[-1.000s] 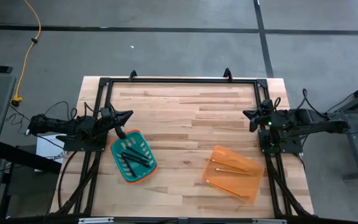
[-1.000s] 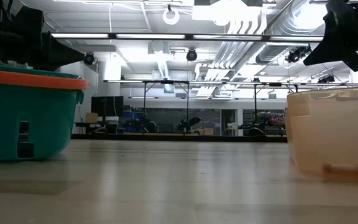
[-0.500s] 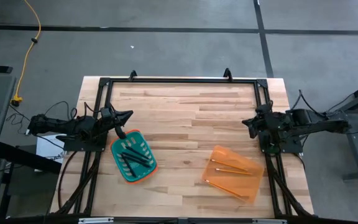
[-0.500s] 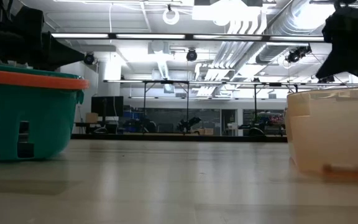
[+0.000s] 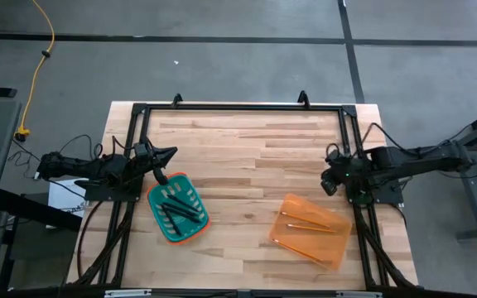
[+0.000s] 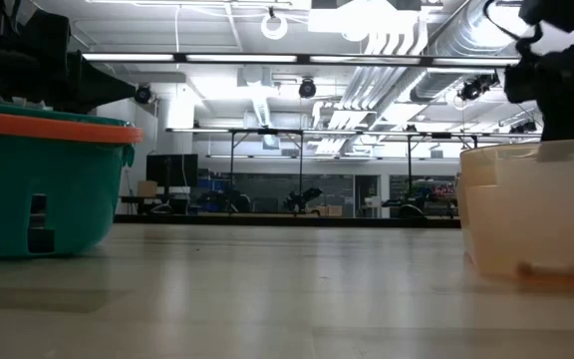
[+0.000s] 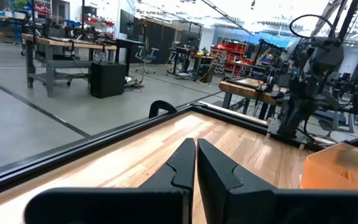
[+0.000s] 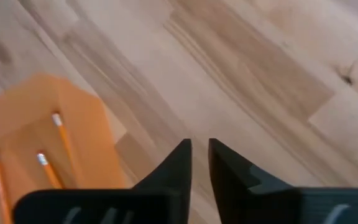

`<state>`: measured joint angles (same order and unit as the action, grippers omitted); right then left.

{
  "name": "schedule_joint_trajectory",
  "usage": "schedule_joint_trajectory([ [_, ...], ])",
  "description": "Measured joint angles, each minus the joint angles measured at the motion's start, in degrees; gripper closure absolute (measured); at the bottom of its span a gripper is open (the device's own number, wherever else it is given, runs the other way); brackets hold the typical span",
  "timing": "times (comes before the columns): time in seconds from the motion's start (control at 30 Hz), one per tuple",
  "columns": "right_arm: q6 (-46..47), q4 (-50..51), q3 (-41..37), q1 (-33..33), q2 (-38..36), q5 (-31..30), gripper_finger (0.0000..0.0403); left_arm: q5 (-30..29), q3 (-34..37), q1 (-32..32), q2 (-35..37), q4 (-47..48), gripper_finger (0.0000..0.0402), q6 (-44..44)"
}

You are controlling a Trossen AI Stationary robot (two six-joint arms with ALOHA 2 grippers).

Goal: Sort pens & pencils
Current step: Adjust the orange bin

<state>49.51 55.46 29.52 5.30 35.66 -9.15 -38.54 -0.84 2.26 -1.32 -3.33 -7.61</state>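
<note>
Several dark pens [image 5: 175, 207] lie in a teal basket [image 5: 190, 222] at the table's near left. Three orange-tan pencils [image 8: 61, 134] lie in an orange tray [image 5: 325, 217] at the near right; the high view shows the pencils [image 5: 309, 225] too. My left gripper [image 5: 172, 154] is shut, points level over the table just beyond the basket and touches nothing. My right gripper [image 8: 199, 146] hangs tipped downward over bare wood beside the tray's far edge. Its fingers stand slightly apart with nothing between them. In the high view the right gripper [image 5: 328, 179] is near the table's right edge.
A black metal frame [image 5: 238, 106] runs along the table's far edge and down both sides. The wide wooden middle [image 5: 255, 174] lies between basket and tray. In the low view the basket [image 6: 38, 179] and the tray [image 6: 536, 209] stand at either side.
My right gripper has tipped from nearly level to pointing steeply down. It has sunk and come toward the table's near edge, closer to the orange tray's far side. My left arm has kept still.
</note>
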Motion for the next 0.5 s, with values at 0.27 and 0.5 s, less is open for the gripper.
schedule_joint_trajectory([
  [0.27, -4.5, -6.8, 0.0, -7.5, 9.6, 13.2, 0.0298, 0.0, 0.0, 0.0, 0.0, 0.0, 0.0396, 0.0],
  [0.5, -6.0, -10.7, 0.0, -9.5, 18.9, 22.1, 0.0269, 0.0, 0.0, 0.0, 0.0, 0.0, 0.0397, 0.0],
])
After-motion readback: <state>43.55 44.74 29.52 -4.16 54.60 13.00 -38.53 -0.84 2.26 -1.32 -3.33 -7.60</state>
